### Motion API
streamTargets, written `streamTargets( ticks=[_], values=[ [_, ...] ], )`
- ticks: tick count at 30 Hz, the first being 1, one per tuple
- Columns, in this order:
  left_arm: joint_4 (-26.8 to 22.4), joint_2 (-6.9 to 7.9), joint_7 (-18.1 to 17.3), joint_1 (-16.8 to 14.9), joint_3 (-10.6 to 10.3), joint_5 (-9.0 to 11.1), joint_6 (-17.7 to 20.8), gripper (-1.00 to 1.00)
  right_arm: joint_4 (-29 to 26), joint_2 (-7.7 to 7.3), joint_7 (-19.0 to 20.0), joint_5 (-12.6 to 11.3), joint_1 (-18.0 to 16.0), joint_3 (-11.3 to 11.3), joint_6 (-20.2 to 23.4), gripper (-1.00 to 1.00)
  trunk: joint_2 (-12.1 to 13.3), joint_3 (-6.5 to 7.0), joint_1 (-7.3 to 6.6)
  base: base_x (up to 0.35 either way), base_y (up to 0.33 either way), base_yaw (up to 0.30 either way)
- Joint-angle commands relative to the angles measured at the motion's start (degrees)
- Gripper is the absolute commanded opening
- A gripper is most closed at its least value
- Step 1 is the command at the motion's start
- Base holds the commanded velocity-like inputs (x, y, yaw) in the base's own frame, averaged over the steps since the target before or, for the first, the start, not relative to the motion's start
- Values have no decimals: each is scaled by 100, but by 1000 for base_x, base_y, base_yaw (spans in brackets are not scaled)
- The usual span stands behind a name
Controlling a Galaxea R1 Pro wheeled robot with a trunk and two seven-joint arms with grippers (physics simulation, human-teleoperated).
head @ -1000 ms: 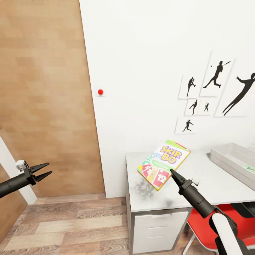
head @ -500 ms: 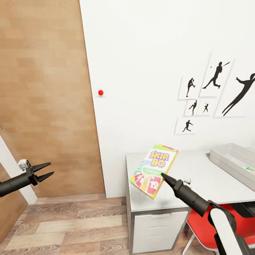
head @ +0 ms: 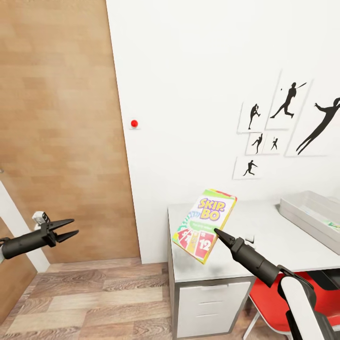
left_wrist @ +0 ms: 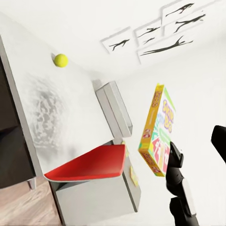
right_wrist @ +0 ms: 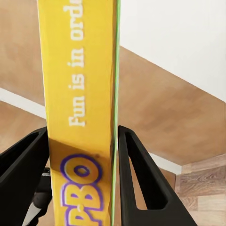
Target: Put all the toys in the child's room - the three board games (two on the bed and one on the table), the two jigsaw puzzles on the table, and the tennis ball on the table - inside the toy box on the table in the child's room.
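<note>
- Over the table's [head: 283, 245] left end, head view: right gripper [head: 216, 231] clamps the Skip-Bo box [head: 204, 225], airborne; toy box [head: 307, 212] far right; left gripper [head: 71, 228] parted, empty.
- Left wrist: tennis ball [left_wrist: 60, 60] on table, unpacked.
- Right wrist: fingers [right_wrist: 136, 174] squeeze the box's edge; drop-off pending.
</note>
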Motion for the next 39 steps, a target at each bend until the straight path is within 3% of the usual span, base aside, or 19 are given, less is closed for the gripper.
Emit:
streamTargets(
  ticks=[1, 10, 21, 39],
  values=[
    [-7, 0, -23, -5, -104, -3, 54, 100, -2, 7, 23, 1, -6, -3, 16, -100, -13, -13, 4, 0, 0, 0],
    [-56, -103, -23, -5, -141, -3, 55, 100, -3, -5, 58, 1, -6, -13, 18, -100, -13, -9, 4, -97, 0, -14],
    [-237, -223, -23, -5, -147, -3, 31, 100, 6, -48, 73, -50, -6, -30, 27, -100, -13, 54, 4, -14, 0, -199],
    [-362, -231, -23, -5, -168, 0, 16, 100, 7, -8, 82, -52, -6, -18, 6, -100, -13, 164, 4, 0, 0, -228]
  ],
)
